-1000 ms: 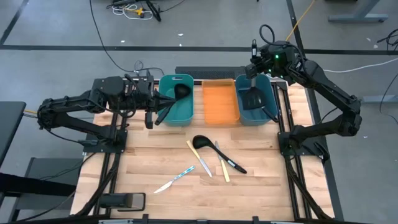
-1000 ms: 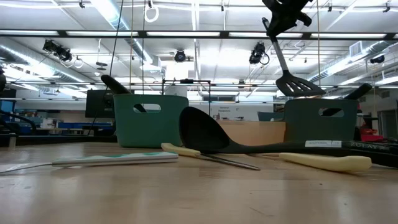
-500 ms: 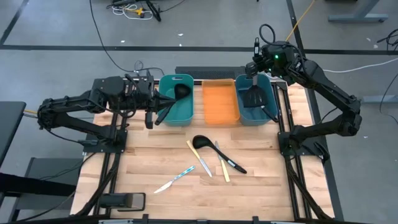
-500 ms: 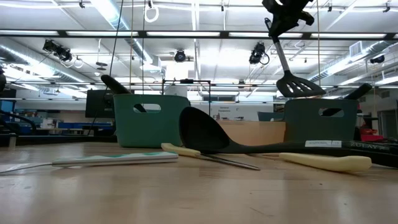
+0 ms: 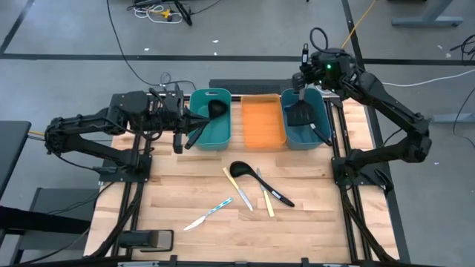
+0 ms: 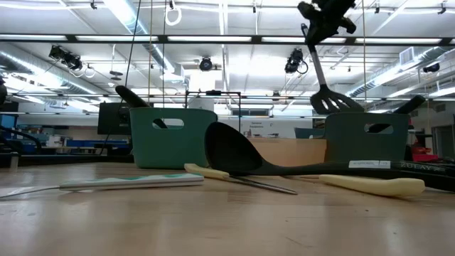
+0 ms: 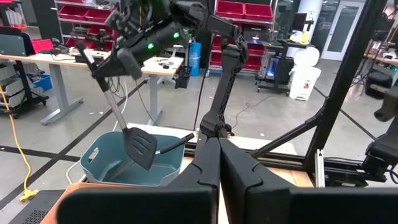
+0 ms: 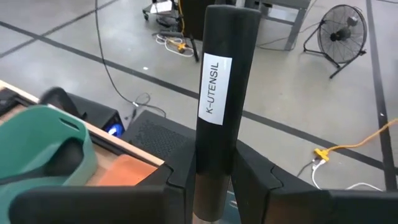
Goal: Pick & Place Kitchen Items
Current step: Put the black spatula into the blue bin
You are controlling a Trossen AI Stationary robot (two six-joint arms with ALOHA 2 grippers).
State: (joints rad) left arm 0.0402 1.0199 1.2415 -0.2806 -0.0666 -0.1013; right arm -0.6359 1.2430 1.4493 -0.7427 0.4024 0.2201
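- Two teal plastic bins (image 5: pixel 208 144) (image 5: pixel 306 144) are counted.
- One orange tray (image 5: pixel 262 122) is counted, between the bins.
- One black spatula (image 5: pixel 300 115) is counted, hanging over the right-hand bin.
- Two other black utensils are counted in the bins: one (image 5: pixel 216 109) (image 5: pixel 194 135) in the left-hand bin, one (image 5: pixel 320 133) in the right-hand bin.
- One black spoon (image 5: pixel 240 169) is counted on the table; whether a second black utensil lies beside it cannot be told.
- Two pale-yellow-handled knives (image 5: pixel 231 182) (image 5: pixel 267 202) are counted.
- One light-blue-handled knife (image 5: pixel 215 208) is counted.
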